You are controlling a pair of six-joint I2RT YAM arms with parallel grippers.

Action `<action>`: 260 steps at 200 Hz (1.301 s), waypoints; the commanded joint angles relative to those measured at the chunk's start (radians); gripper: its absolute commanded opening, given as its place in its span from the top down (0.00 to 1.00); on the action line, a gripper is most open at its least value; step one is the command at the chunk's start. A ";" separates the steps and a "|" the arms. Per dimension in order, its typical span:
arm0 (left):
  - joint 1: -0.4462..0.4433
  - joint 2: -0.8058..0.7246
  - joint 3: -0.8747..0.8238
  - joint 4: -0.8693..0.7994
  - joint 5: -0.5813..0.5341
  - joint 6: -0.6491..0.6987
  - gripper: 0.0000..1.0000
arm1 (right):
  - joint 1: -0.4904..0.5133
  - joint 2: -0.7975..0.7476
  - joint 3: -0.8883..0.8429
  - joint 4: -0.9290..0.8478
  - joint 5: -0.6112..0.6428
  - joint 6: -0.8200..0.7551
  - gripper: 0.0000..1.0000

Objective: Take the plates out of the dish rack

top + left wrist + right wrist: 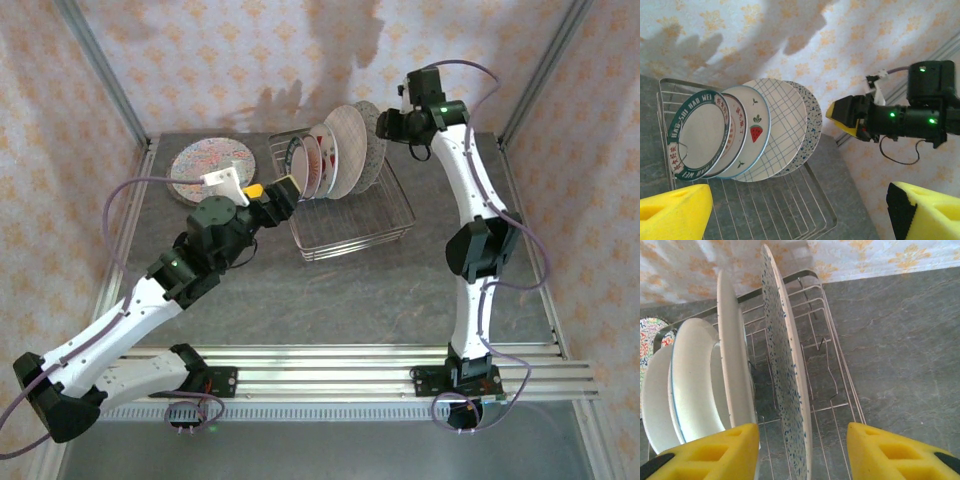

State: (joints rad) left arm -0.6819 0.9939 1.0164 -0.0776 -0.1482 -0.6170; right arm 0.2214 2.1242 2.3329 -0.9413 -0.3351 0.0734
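- Patterned orange-and-cream wallpaper closes in a grey stone-look table (330, 300), and the dish rack (365, 232) sits toward the back of it.
- The plates (340, 160) stand on edge in the rack's far half, leaning together in a tight row. One multicolour squiggle plate (208, 168) lies flat on the table, just to the left of the rack.
- At the rack's right end stands the blue-speckled plate (782, 365). Next to it comes a plaid plate (785, 120), then a strawberry plate (754, 131). A dark-rimmed plate (697, 135) is at the left end.
- The right gripper (802, 430) hangs over the rack's right end, its jaws spread to either side of the speckled plate's upper rim, with a gap showing on both sides.
- The left gripper (799, 192) waits at the rack's left end, jaws wide apart and empty.
- These look like glazed ceramic: stiff, fairly heavy for a two-finger pinch, slick and quick to chip.
- I'd grip the speckled plate near the top of its rim, pads flat on both faces and set deep. I'd lift it straight up out of the prongs so it neither swings nor knocks the plaid one.
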 commanded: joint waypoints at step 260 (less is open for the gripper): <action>-0.030 -0.012 0.088 0.044 -0.101 0.157 0.09 | 0.013 0.172 0.159 0.019 -0.059 -0.028 0.99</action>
State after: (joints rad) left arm -0.7010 0.9775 1.0714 -0.0704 -0.2188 -0.4873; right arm 0.2188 2.2875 2.4290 -0.9554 -0.3977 0.0277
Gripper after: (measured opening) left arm 0.910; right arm 0.087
